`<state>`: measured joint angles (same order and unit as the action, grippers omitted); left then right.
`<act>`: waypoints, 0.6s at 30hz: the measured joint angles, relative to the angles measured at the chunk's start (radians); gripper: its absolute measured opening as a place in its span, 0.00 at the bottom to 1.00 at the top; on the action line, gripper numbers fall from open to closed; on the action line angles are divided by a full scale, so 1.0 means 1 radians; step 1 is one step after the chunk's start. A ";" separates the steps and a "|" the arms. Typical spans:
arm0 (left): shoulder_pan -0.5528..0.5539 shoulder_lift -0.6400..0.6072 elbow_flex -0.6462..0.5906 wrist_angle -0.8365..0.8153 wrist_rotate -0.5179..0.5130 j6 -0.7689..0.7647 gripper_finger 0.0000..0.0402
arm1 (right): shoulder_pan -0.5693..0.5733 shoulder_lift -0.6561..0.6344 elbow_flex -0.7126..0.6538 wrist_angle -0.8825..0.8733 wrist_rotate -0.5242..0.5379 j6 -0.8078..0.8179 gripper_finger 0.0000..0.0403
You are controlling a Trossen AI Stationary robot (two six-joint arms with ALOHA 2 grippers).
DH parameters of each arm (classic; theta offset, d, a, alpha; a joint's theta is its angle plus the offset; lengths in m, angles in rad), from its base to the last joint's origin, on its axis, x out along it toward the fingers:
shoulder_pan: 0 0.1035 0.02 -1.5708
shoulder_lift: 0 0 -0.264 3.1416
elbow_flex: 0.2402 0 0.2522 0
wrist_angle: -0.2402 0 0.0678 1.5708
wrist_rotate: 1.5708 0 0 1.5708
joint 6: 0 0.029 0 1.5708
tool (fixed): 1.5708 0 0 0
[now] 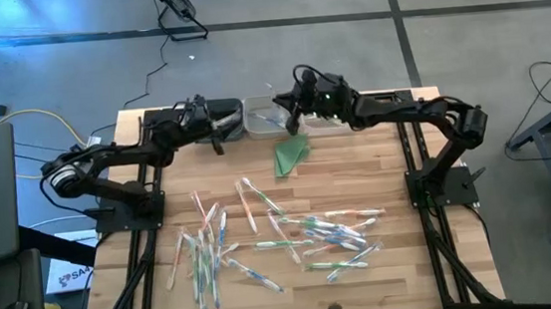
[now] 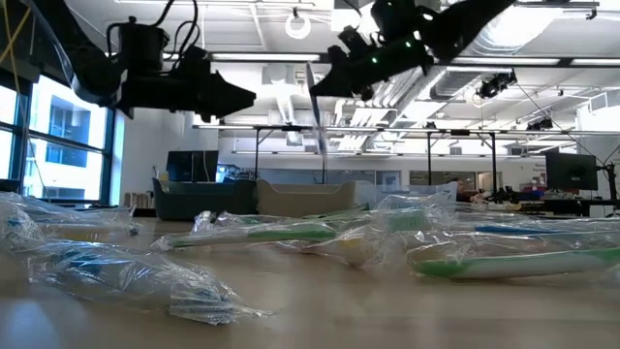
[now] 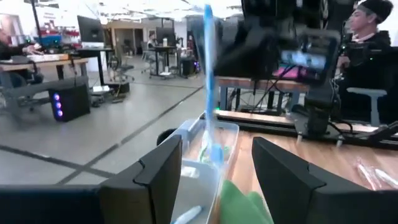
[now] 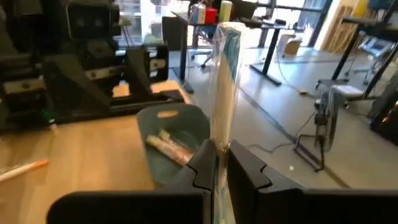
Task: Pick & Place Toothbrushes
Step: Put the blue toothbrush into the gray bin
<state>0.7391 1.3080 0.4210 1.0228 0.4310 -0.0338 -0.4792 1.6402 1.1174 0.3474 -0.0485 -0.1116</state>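
Several wrapped toothbrushes [image 1: 263, 238] lie scattered over the near half of the wooden table [image 1: 405, 263]. My right gripper [image 1: 291, 121] is at the far middle of the table, shut on one blue-and-clear toothbrush [image 4: 222, 74]. That toothbrush stands upright above the clear bin [image 3: 208, 155]. My left gripper [image 3: 217, 177] is open with nothing between its fingers. It hovers over the front of the grey bin and points toward the clear one. My right gripper pinches the wrapped toothbrush between its two fingers, near one end [image 4: 221, 142]. The fingers come at it about level from the table's right and lie across it. The toothbrush is lifted clear and hangs upright below the fingers [image 2: 316, 116].
A grey bin [image 4: 177, 134] with a toothbrush in it stands beside the clear bin at the far edge. A folded green triangle [image 1: 293, 154] lies just in front of them. A person [image 3: 367, 37] sits beyond the table.
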 joint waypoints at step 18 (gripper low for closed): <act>0.000 -0.012 0.000 -0.141 0.066 -0.003 0.48 | -0.087 0.322 0.462 -0.461 -0.054 -0.045 0.03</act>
<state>0.7395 1.2964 0.4206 0.8814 0.4965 -0.0363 -0.5658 1.9619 1.5798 -0.1139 -0.1030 -0.1564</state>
